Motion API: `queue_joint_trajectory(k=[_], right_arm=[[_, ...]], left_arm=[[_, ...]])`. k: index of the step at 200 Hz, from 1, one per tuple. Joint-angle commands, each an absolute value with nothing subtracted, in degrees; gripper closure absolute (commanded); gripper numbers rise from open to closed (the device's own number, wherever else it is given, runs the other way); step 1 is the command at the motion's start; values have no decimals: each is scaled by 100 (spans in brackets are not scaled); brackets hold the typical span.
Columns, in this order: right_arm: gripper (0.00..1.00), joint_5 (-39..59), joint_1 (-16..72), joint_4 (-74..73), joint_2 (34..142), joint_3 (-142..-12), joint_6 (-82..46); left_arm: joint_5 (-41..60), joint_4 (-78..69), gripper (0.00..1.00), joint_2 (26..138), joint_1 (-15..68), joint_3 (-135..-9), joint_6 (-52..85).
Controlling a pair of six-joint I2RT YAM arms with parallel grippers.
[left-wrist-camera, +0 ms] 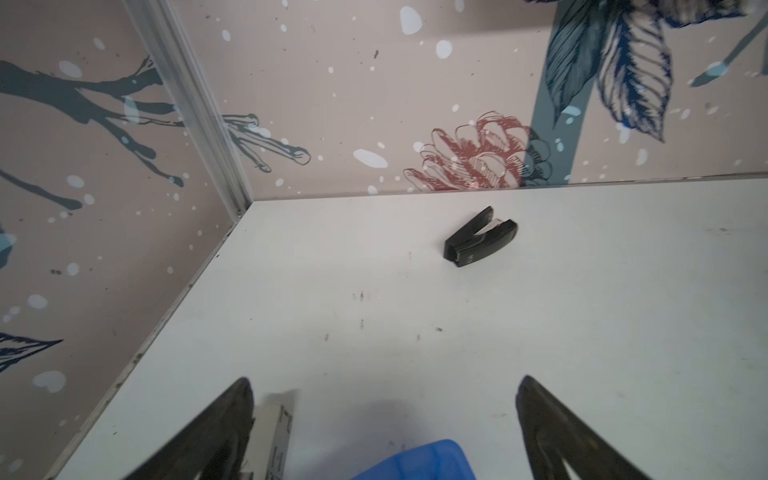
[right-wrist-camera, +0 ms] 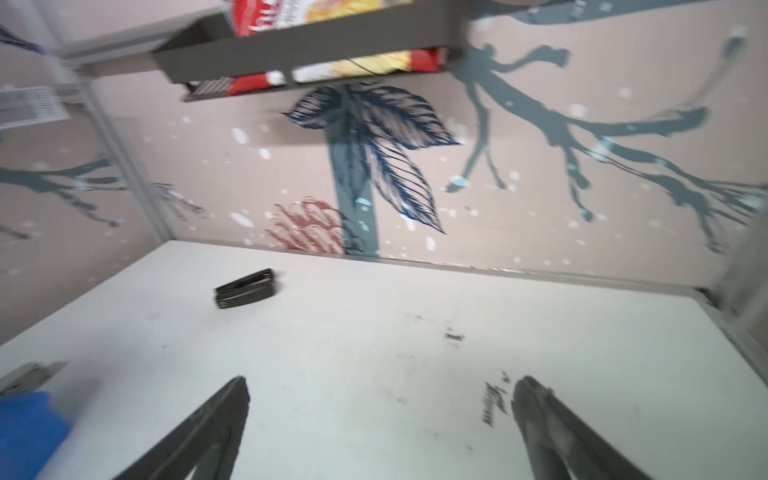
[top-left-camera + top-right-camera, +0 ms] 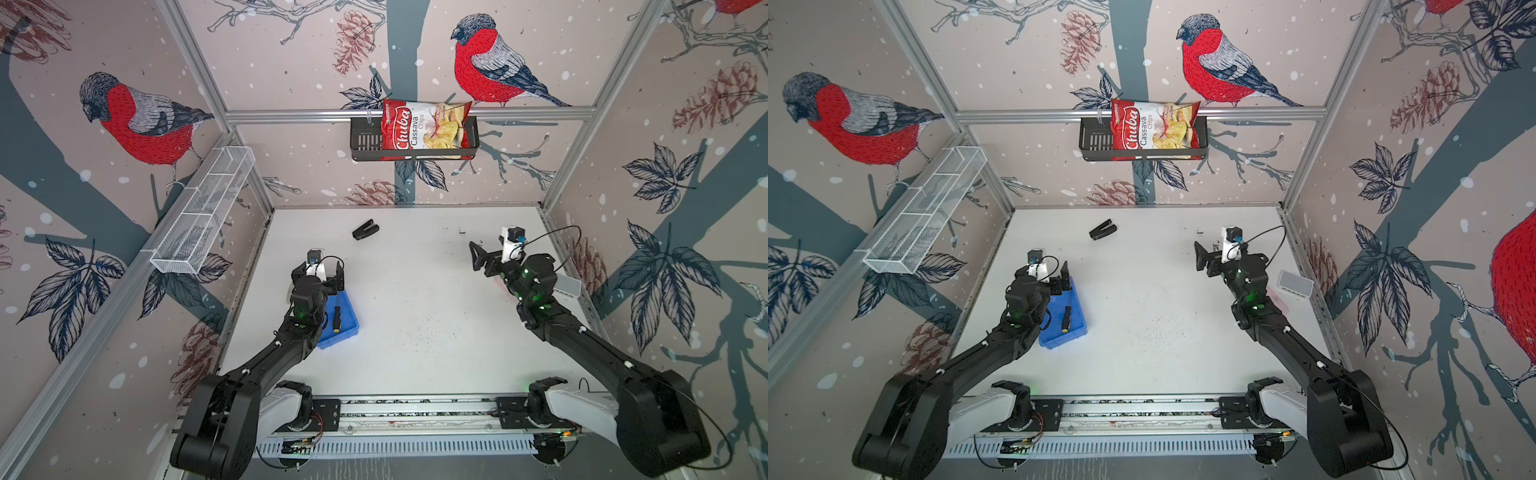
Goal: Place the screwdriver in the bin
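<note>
The screwdriver (image 3: 337, 318) (image 3: 1066, 318), black-handled with a yellow end, lies inside the blue bin (image 3: 350, 329) (image 3: 1079, 322) at the table's left, seen in both top views. My left gripper (image 3: 320, 275) (image 3: 1044, 276) (image 1: 384, 382) hovers open over the bin's far end with nothing between its fingers. In the left wrist view only a corner of the bin (image 1: 415, 461) shows, and the screwdriver is out of view there. My right gripper (image 3: 478, 257) (image 3: 1202, 257) (image 2: 383, 380) stands open and empty above the table's right side, well away from the bin.
A black stapler (image 3: 365, 230) (image 1: 480, 237) (image 2: 245, 288) lies near the back wall. A white mesh basket (image 3: 203, 216) hangs on the left wall. A black rack (image 3: 363, 139) on the back wall holds a chips bag (image 3: 424, 126). A small white box (image 3: 567, 284) sits at the right edge.
</note>
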State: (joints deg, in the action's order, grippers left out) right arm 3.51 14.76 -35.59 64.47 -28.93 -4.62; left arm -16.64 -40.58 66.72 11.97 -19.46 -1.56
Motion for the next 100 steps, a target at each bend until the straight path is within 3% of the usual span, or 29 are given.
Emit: queue_joint_trajectory(k=[1,100], right_arm=[[0,-318,1120,-4352,6535,-2630,-615],[0,-943,37,-5634,7878,-1641,-417]], left_arm=[[-1786,-5454,3,7055,1019,-1821,-361],[-1665,-7226,3,8722,632,-1439,-274]])
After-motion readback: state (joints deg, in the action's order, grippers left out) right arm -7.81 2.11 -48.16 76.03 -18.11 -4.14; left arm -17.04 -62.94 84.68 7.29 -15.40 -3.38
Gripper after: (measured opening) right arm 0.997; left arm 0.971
